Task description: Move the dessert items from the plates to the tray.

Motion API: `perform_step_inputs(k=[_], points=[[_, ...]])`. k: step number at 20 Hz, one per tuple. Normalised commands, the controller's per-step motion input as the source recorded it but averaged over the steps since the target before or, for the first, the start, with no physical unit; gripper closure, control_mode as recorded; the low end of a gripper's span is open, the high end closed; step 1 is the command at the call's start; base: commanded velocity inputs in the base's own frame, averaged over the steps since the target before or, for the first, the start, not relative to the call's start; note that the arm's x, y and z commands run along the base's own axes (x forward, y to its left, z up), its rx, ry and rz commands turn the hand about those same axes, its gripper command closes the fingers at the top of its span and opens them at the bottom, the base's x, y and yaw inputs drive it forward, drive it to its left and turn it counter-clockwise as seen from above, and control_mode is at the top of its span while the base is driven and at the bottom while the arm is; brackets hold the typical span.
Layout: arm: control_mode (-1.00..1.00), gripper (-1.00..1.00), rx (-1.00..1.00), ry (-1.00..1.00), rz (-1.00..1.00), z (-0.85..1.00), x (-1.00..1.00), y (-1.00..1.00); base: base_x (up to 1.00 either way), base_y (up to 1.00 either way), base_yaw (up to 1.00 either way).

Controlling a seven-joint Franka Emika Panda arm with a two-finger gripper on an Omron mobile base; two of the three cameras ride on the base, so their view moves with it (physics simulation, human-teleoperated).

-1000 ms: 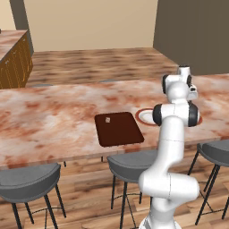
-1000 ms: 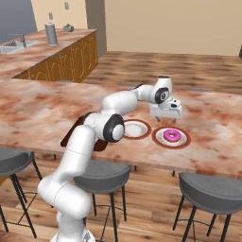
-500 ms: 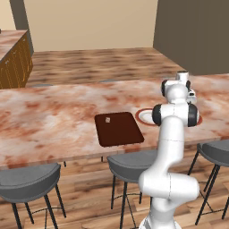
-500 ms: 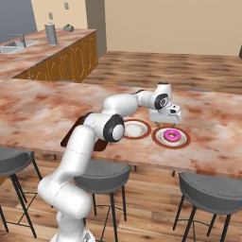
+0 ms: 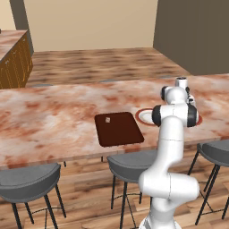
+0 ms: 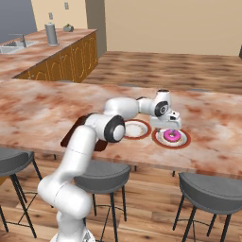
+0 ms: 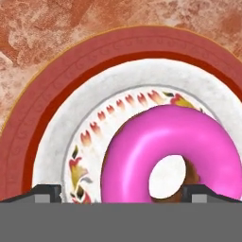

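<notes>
On the marbled pink countertop (image 5: 53,120), going left to right in the left base view, the dark brown tray (image 5: 119,129) comes first, with the tiny tan lump (image 5: 107,120) lying on it toward its 11 o'clock corner. Next is a white plate with a reddish-brown rim (image 5: 144,116), bare, just beside the tray at its 3 o'clock. Past it stands the second plate (image 6: 181,140), touching or nearly touching the first, and the pink-frosted donut (image 6: 171,136) lies flat on it. The gripper (image 6: 168,126) hangs directly above that donut. From the hand view the donut (image 7: 172,156) sits near the middle of its plate (image 7: 61,142), and the two fingertips (image 7: 45,193) stand wide, one outside the ring's left edge, the other over its right side, gripping nothing
</notes>
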Motion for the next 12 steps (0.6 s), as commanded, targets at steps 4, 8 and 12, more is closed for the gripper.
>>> perform_step_inputs(k=[4, 8, 12], points=[[-1.0, -1.0, 0.0, 0.01, 0.0, -0.22, 0.0, -0.23, 0.0, 0.0, 0.0], [-1.0, -1.0, 0.01, 0.0, 0.0, -0.16, 0.0, -0.07, 0.0, 0.0, 0.0], [-1.0, -1.0, 0.01, 0.0, 0.0, -0.14, 0.0, 0.0, 0.0, 0.0, 0.0]])
